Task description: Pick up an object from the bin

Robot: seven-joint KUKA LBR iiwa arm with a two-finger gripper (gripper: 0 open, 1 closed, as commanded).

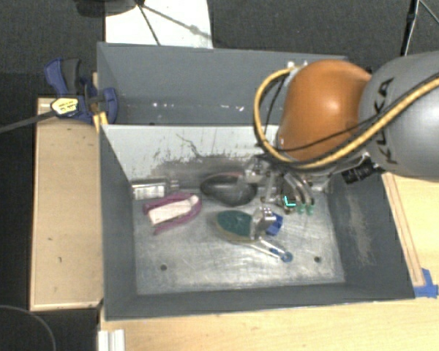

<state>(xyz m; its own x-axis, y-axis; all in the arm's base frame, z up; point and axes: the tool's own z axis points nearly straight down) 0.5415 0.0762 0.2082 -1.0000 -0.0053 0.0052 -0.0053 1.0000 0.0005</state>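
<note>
Nearest the bin's (227, 287) front wall lies a slim clear stick with a blue tip (276, 251). Behind it, a dark green oval (233, 224) sits mid-floor, just beside the gripper (265, 219), toward the left wall. I cannot tell how wide the gripper stands. Farther back lies a dark grey oval (227, 189).

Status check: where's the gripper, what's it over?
Gripper low mid-bin, at right edge of teal oval. Beside it, small blue piece. Close behind, dark grey oval.

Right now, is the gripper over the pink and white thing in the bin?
No, the gripper is down by the teal oval thing; the pink and white thing lies apart, further left.
</note>
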